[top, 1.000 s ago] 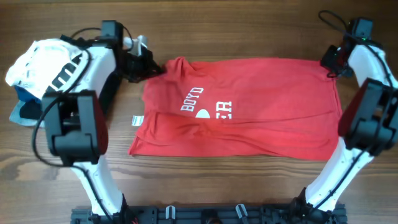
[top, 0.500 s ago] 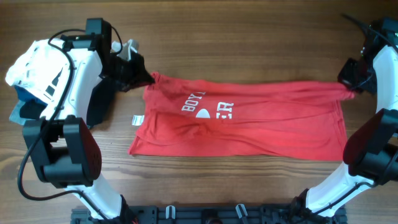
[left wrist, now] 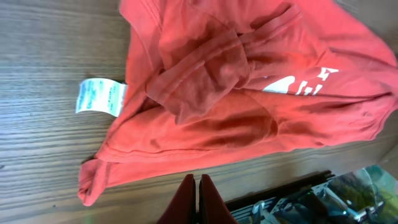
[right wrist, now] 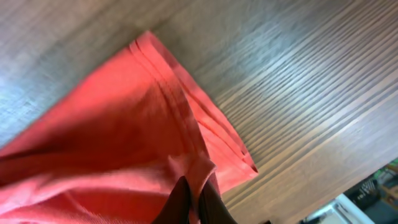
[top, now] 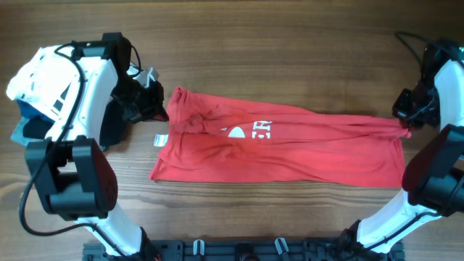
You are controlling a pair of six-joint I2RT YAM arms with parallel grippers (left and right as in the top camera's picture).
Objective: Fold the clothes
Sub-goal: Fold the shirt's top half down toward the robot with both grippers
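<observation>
Wooden table (top: 290, 29) holds red T-shirt (top: 290, 152), corner pinched in right end effector (top: 404, 124).

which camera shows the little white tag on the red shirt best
The left wrist view: the small white printed tag lies flat beside the red cotton T-shirt, large and sharp. Overhead it is only a tiny speck. The right wrist view shows red fabric but no tag.

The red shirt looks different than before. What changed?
The right tool stayed shut on the shirt's far edge and drew it toward the robot, folding it over the white letters. The near edge, the tag and the side pile stayed put.
</observation>
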